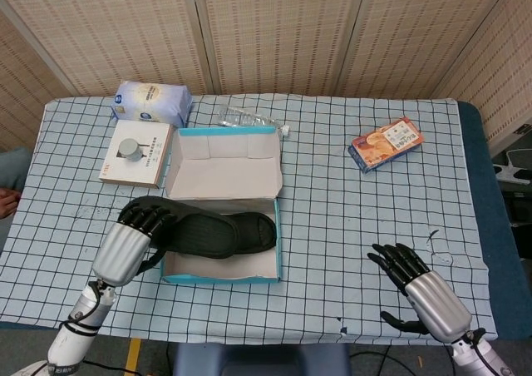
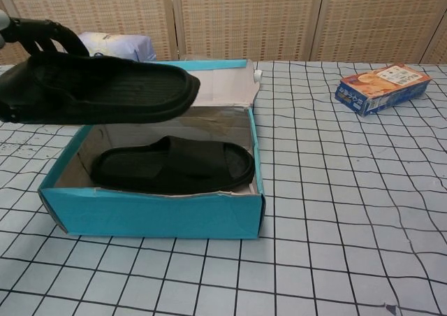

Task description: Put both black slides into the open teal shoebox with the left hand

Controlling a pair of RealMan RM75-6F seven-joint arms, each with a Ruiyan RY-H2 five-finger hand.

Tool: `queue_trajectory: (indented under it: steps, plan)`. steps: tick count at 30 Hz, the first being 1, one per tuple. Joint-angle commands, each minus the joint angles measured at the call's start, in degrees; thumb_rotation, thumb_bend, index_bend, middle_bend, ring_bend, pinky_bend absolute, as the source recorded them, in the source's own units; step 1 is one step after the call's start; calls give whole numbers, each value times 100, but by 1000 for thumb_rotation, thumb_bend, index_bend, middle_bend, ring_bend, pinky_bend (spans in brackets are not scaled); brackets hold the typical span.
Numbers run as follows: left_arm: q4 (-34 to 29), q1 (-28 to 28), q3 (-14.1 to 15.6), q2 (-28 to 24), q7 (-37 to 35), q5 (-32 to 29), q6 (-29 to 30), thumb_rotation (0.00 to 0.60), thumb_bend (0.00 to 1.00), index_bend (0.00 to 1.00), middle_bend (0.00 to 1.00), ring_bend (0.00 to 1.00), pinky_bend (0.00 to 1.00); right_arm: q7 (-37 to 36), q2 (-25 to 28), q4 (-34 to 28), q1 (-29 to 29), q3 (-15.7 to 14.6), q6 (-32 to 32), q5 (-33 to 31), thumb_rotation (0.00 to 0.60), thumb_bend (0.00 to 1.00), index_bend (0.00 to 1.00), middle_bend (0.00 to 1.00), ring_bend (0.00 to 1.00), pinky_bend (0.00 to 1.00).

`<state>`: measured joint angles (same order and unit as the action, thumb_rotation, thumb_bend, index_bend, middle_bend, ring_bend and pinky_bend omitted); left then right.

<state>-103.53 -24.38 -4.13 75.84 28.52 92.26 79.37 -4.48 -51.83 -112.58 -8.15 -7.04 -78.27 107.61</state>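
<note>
The left hand grips the second black slide at its strap end, fingers curled over the strap, and holds it in the air above the open teal shoebox, over the box's 9 o'clock side with the heel reaching toward the middle. The first black slide already lies flat on the box floor, lengthwise from 9 to 3 o'clock, so the step in hand is the second and last placement. By my judgement the next move calls for carrying the held slide a little further toward 3 o'clock, levelling it over the opening, and lowering it on top of or just beside the one inside before letting go. The edges to mind are the near teal wall at 6 o'clock and the raised lid flap at 12 o'clock; the slide looks nearly as long as the box, so a skewed descent could catch a short wall. Near the box at 10 o'clock sit a white carton and a blue-white packet. The worktop toward 3 o'clock lies open. The right hand rests at 4 o'clock, fingers spread, holding nothing, well apart.
</note>
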Motion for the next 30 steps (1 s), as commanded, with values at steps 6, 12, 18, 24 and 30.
queue_trajectory:
  steps: [6,12,18,24,30]
  plan:
    - [-460,-152,52,585,1242,-344,-564,600,547,718,734,663,753,-394,-35,292,-93,-35,5,-22,589,158,0,0,0,0]
    - [-211,-293,-148,1155,1812,-691,-706,600,538,710,730,663,751,-605,-99,473,-163,-79,65,-9,589,158,0,0,0,0]
    - [24,-392,-460,1534,2157,-1127,-632,600,538,709,732,664,751,-767,-79,573,-184,-124,13,13,589,158,0,0,0,0]
    - [235,-282,-279,1610,2400,-1181,-450,600,532,708,740,666,753,-857,-22,657,-143,-135,-128,-27,589,158,0,0,0,0]
    - [234,-156,-10,1585,2407,-1073,-348,600,531,707,741,667,754,-929,-5,691,-147,-162,-149,-33,588,158,0,0,0,0]
